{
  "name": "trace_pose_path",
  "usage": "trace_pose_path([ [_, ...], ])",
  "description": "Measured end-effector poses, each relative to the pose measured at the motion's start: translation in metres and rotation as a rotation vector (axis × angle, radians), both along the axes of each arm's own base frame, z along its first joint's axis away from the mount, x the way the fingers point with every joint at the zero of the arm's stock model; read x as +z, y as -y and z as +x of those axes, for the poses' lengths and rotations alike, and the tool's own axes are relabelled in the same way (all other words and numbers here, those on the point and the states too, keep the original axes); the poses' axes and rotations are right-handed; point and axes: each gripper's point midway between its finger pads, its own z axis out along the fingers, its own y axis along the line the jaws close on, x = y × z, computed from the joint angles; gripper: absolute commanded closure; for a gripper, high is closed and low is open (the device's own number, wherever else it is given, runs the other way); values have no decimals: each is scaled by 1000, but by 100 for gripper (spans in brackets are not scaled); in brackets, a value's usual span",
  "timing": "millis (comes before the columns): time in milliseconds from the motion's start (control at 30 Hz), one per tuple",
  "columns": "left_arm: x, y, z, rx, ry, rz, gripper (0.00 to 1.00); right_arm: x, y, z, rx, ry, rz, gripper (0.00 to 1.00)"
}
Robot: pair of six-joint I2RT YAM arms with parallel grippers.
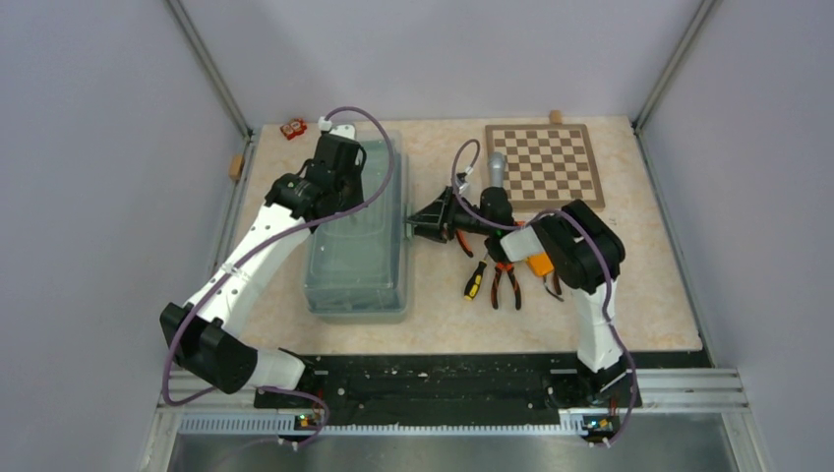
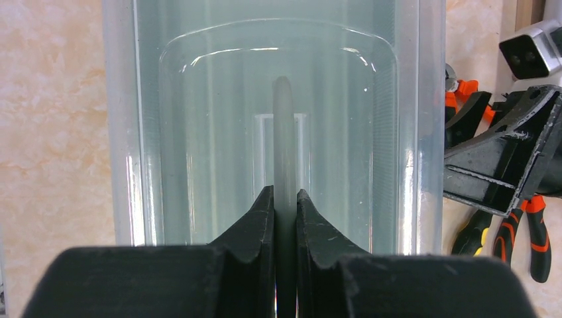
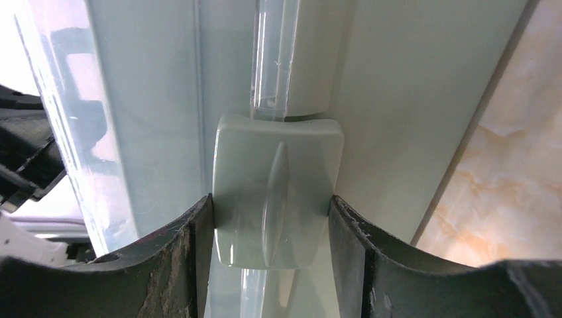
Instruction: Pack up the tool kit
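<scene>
The pale-green toolbox (image 1: 356, 258) with its translucent lid lies closed left of the middle. My left gripper (image 1: 341, 169) hangs over its far end; in the left wrist view it (image 2: 285, 199) is shut on the thin lid handle (image 2: 283, 126). My right gripper (image 1: 421, 223) is at the box's right side; in the right wrist view it (image 3: 270, 202) is shut on the pale-green latch (image 3: 277, 189), a finger touching each side. Orange-handled pliers (image 1: 506, 282), a yellow-black screwdriver (image 1: 475, 280) and an orange tape measure (image 1: 540, 264) lie on the table right of the box.
A wooden chessboard (image 1: 546, 165) lies at the back right, with a grey cylinder (image 1: 498, 169) beside it. A small red object (image 1: 293, 129) sits at the back left. Small wooden blocks sit at the back edge (image 1: 556, 116) and the left edge (image 1: 235, 167).
</scene>
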Motion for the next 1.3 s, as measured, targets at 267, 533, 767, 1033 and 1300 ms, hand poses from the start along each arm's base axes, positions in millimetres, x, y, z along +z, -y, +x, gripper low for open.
trace_pose_path([
  [267,0,0,0,0,6,8,100,2,9,1,-37,50,-224,100],
  [533,0,0,1,6,14,20,100,9,15,3,-73,115,-350,94],
  [767,1,-2,1,17,21,31,100,14,27,7,-123,167,-394,72],
  [1033,1,-3,2,17,21,33,100,0,35,4,-142,146,-404,35],
  [1300,3,-4,1,14,19,20,100,9,49,7,-180,193,-455,10],
])
